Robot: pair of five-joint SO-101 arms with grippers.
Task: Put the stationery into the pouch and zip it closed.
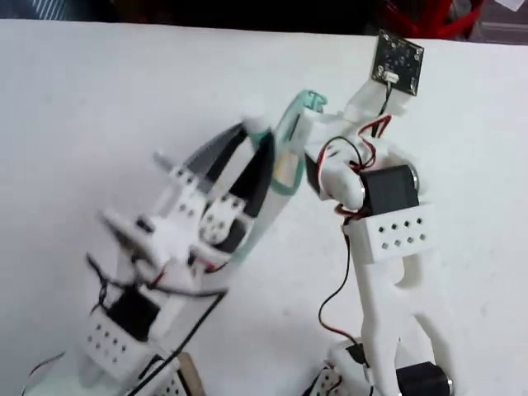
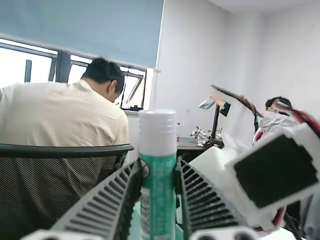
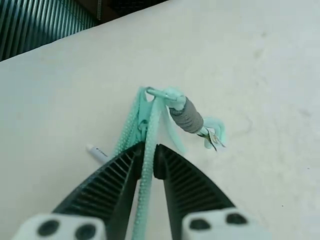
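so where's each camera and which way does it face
High view: above the table, looking down on both arms.
Left wrist view: on the left arm, facing the room; left fingers clamp the glue stick.
Right wrist view: on the right arm, looking down; right fingers pinch the pouch.
High and right wrist share the pouch.

In the centre of the frame, close to the camera, the left gripper (image 2: 158, 167) has its ribbed black fingers (image 2: 115, 205) pressed against both sides of a glue stick (image 2: 157, 185), which stands upright between them, its white cap above the fingertips and its green body between them. Just beside it, also in the foreground, is a white arm housing (image 2: 272, 172) with a black block. Behind are a mesh chair (image 2: 50, 170), a window (image 2: 30, 70) under a blue blind (image 2: 80, 25), and a white wall (image 2: 200, 60)
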